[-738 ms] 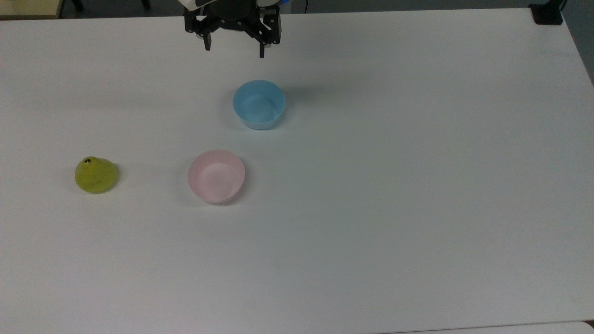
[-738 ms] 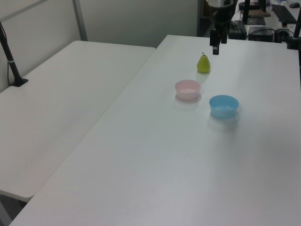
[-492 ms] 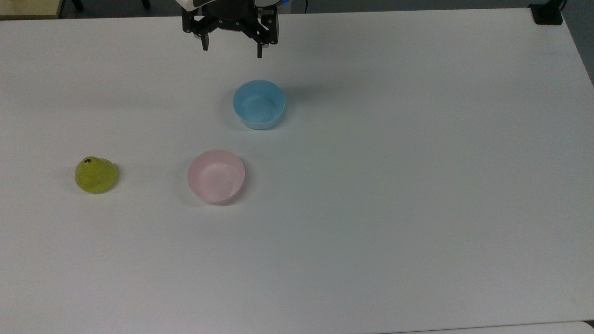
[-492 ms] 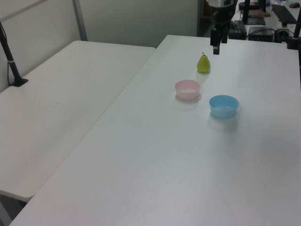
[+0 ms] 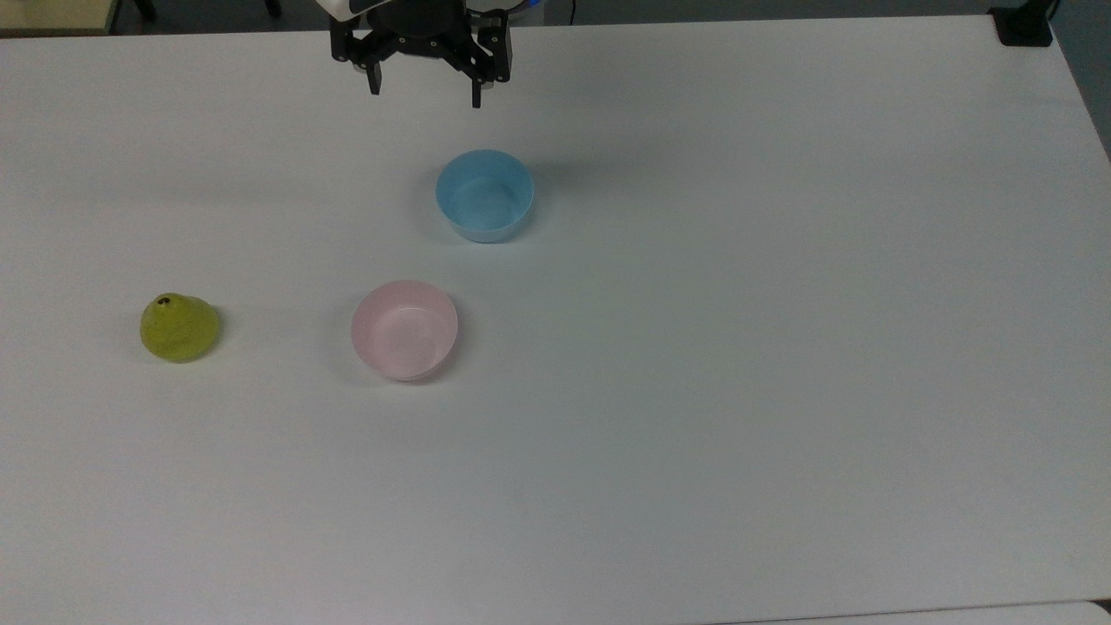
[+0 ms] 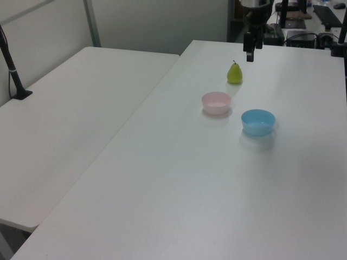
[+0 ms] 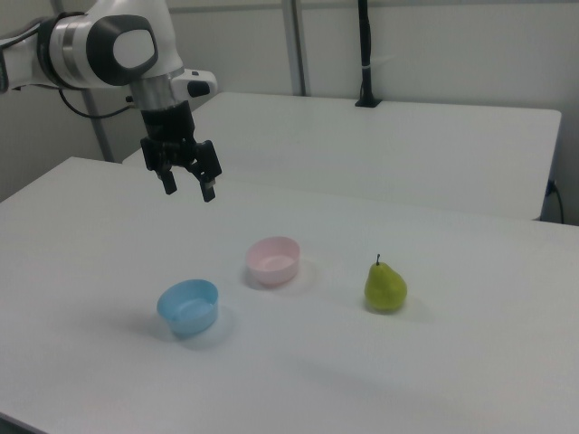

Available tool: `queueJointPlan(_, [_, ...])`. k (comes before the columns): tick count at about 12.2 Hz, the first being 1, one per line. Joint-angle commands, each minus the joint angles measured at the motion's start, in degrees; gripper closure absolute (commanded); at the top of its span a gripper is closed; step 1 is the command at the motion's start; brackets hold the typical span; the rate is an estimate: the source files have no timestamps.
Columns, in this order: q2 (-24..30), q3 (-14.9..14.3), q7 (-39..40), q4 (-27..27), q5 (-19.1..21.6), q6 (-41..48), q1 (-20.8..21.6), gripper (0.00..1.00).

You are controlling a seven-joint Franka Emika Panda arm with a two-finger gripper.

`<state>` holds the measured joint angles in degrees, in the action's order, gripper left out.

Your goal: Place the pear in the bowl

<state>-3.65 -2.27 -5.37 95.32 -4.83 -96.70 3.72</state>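
Observation:
The yellow-green pear (image 5: 179,327) stands upright on the white table at the top view's left, also as pear (image 6: 234,73) and pear (image 7: 385,285). The pale pink bowl (image 5: 404,329) sits empty to the pear's right in the top view, likewise bowl (image 6: 216,102) and bowl (image 7: 273,259). My gripper (image 5: 424,93) hangs open and empty high above the table near the top view's upper edge, far from the pear; it appears too as gripper (image 7: 188,187) and gripper (image 6: 249,54).
A light blue bowl (image 5: 484,194) sits just below the gripper in the top view, also bowl (image 7: 189,306). The white table (image 5: 738,347) stretches wide to the top view's right. A second white table (image 6: 70,108) adjoins at the left view's left.
My gripper has drifted slightly toward the top view's left and upper edge. The pear and both bowls have stayed put.

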Motion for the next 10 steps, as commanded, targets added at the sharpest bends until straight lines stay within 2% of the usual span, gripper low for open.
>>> queueJointPlan(1, [0.40,-0.46,2.89,1.44,-0.27,-3.48,-1.77,0.00])
queueJointPlan(6, [-2.75,-0.46,9.75,-0.83,0.17,-8.14,-9.51,0.00])
queueJointPlan(10, [-9.26,-0.63,11.87,-4.01,0.34,-14.28,-16.62,0.00])
